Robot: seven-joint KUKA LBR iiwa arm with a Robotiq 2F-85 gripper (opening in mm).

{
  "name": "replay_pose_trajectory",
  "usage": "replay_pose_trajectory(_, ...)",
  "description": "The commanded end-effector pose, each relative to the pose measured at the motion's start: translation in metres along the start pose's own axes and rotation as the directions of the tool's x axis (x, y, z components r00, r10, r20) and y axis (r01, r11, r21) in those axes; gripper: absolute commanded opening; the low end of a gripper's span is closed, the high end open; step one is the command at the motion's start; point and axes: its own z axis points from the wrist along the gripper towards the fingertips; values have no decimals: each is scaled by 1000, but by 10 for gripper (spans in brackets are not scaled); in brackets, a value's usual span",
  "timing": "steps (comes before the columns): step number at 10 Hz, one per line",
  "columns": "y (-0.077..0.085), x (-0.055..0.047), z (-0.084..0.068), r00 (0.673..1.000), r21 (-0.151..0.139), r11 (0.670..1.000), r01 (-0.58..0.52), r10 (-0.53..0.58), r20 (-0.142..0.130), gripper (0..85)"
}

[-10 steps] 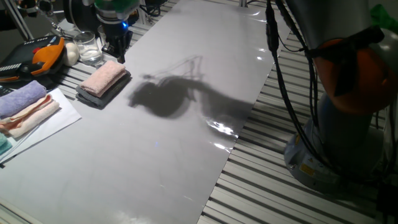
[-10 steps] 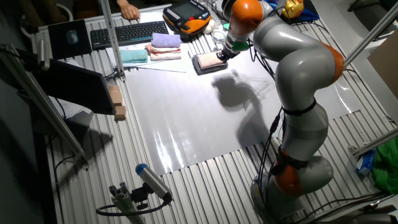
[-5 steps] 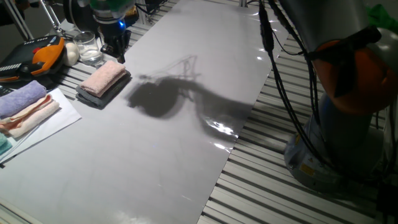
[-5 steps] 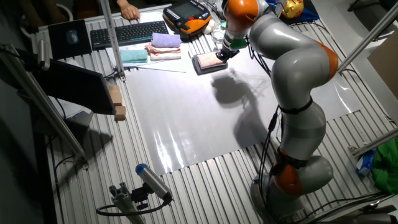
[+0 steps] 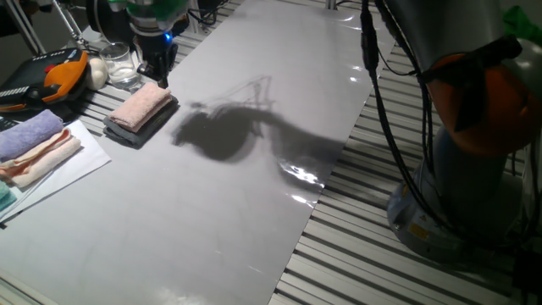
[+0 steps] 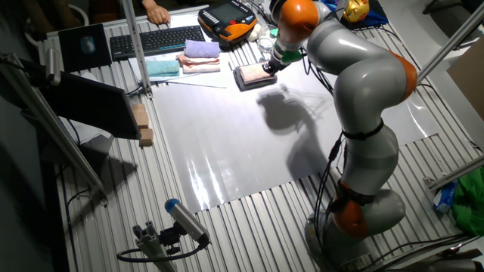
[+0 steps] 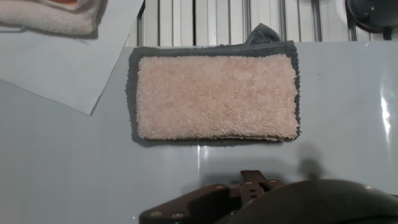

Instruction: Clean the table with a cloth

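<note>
1. Hand view looks straight down on the pale pink cloth (image 7: 216, 96), a folded terry rectangle lying flat on top of a slightly larger dark grey cloth (image 7: 132, 93), whose edge shows as a thin border all around it.
2. Both cloths rest on the glossy pale grey table (image 7: 74, 168), near its slatted metal edge.
3. A white sheet of paper (image 7: 68, 68) lies just beside the cloths in this view, with part of a pale towel (image 7: 53, 18) on it at the upper left corner.
4. The gripper's dark fingers show at the bottom of this view; the fingertips are visible here.
5. One fixed view shows the gripper (image 5: 157, 74) hanging well above the table. It does not touch the cloth.
6. Its jaws appear as one dark tip, and I cannot tell if they are spread or pressed together.
7. Beside the cloth stack in that view stand a clear glass (image 5: 123, 64), an orange and black handheld unit (image 5: 51, 78), and folded lavender and peach towels (image 5: 34, 146).
8. The other fixed view shows the grey and orange arm (image 6: 355, 91) reaching across the table (image 6: 227, 151) to the cloth (image 6: 252, 73) near its far edge, with a keyboard (image 6: 155, 39) beyond.
</note>
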Motion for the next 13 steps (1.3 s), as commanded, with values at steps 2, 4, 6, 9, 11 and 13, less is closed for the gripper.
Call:
replay_pose_trajectory(2, 4, -8, 12, 1000, -6, 1000, -11, 12, 11, 0)
replay_pose_trajectory(4, 10, -17, 19, 1000, -9, 1000, -21, 21, 17, 0)
replay_pose_trajectory(6, 13, -26, 22, 999, -14, 1000, -23, 24, 27, 0)
replay_pose_trajectory(9, 20, -40, 31, 999, 0, 1000, -15, 15, 36, 0)
replay_pose_trajectory(11, 18, -46, 36, 999, -13, 1000, -6, 7, 41, 0)
replay_pose_trajectory(13, 21, -47, 36, 999, -12, 1000, -8, 8, 42, 0)
